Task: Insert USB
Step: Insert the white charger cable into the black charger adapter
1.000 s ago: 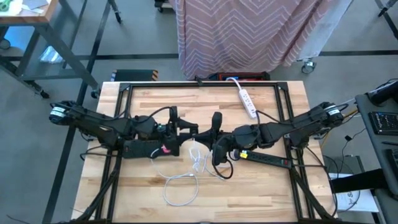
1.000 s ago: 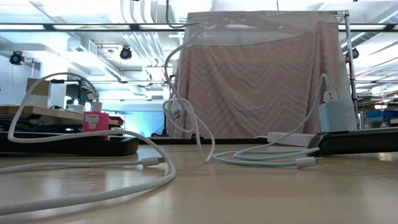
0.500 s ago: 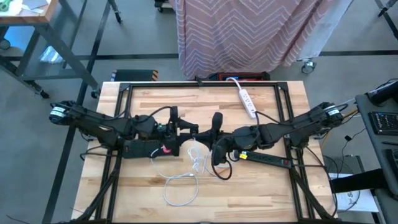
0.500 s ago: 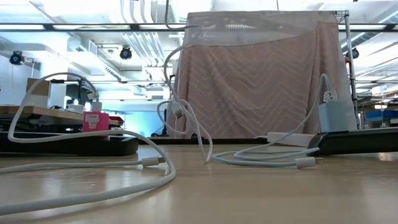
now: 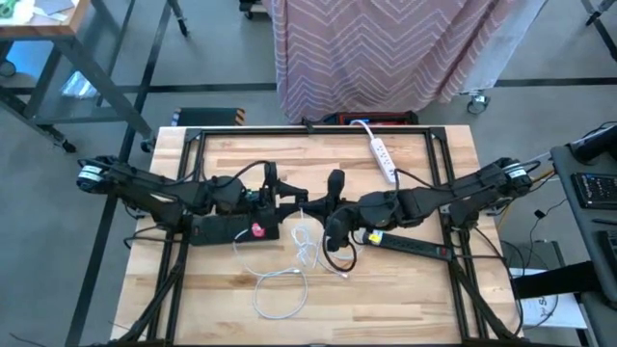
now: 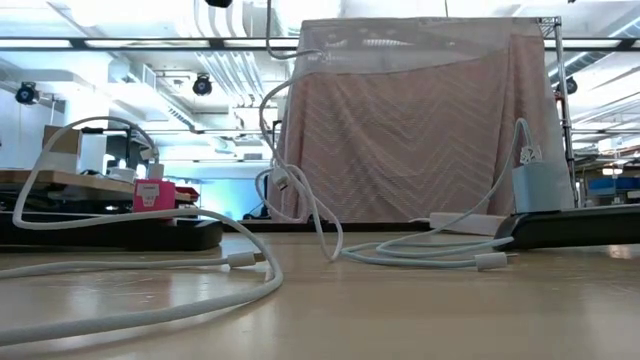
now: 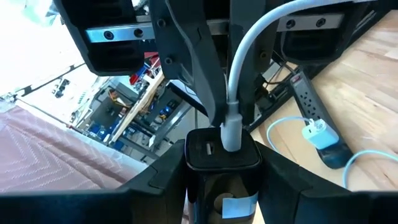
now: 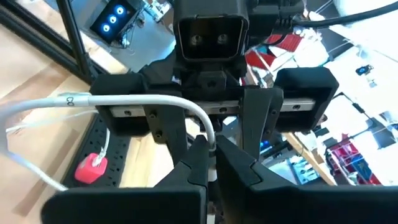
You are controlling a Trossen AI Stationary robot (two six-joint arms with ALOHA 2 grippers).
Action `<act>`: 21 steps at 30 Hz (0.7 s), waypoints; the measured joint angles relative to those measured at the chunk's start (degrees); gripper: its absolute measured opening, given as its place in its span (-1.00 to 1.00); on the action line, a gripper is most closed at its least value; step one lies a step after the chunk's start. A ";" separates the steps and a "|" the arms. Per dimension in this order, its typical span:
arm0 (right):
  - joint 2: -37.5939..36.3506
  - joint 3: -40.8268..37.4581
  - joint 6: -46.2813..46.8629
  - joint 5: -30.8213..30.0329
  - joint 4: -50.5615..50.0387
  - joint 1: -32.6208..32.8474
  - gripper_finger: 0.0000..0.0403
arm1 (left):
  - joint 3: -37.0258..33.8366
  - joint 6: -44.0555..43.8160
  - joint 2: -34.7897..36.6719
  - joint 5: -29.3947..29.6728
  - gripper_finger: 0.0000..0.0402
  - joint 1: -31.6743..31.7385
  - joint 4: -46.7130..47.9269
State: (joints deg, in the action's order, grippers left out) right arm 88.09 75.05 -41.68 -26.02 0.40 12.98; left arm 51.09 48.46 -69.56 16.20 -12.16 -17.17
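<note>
While both arms meet over the table's [image 5: 405, 289] middle, the left gripper [image 5: 301, 200] clamps a black charger block [image 7: 222, 149] between its fingers. The right gripper [image 5: 331, 205] pinches the white USB cable [image 8: 143, 99] just above its plug [image 7: 231, 127], which sits in the block's port. Slack cable lies looped on the wood below, near a black power strip [image 5: 410, 245].

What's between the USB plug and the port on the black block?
Nothing visible. In the left wrist view the white plug already meets the top of the black block held by the left end effector, beside an open port. The right end effector pinches the cable.
</note>
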 joint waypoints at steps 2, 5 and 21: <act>0.00 0.00 1.24 -0.06 -1.10 -0.31 -1.00 | 0.00 -0.06 0.00 0.01 -0.33 0.00 0.36; -0.02 0.00 1.89 -0.09 -1.83 -0.53 -1.00 | 0.00 -0.14 -0.02 0.03 -0.33 0.00 0.41; -0.31 -0.15 1.48 -1.42 -2.80 -1.52 -1.00 | 0.00 -0.91 0.00 2.54 -0.33 0.00 0.74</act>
State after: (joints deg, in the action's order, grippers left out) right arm 87.78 74.89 -40.21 -27.44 -2.39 11.46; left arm 51.09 47.55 -69.56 18.74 -12.16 -16.43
